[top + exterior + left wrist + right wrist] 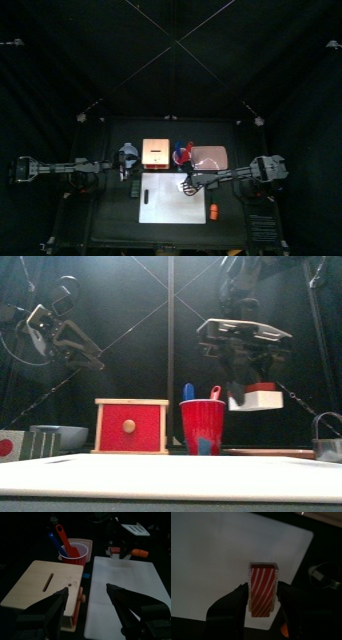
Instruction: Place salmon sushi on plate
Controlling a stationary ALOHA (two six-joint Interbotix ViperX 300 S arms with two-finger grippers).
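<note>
1. The right gripper [261, 594] grasps a piece of salmon sushi [263, 587], a small block with red and white stripes on top and white rice beneath; both black jaws press its sides.
2. In the front view the same salmon sushi [255, 397] hangs clear above the table, held up in the air under the right gripper [254, 386].
3. Below it lies a white rectangular mat [211, 557]; from above, the gripper [191, 185] sits over the mat's [167, 205] right part.
4. The pinkish-brown square plate with rounded corners [213, 157] lies beyond the mat, at the table's right rear. It is small and dim from above, and only a thin strip in the front view.
5. The left gripper [87, 604] hangs with its jaws spread apart and holds nothing, above a pale wooden box with a slot [43, 582].
6. A red plastic cup [73, 552] holding red and blue utensils stands just right of the box.
7. A small orange object [213, 211] lies beside the mat's right edge; its shape is too small to make out.
8. A dark metal ring-like item [326, 574] is cut off at the edge of the right wrist view.
</note>
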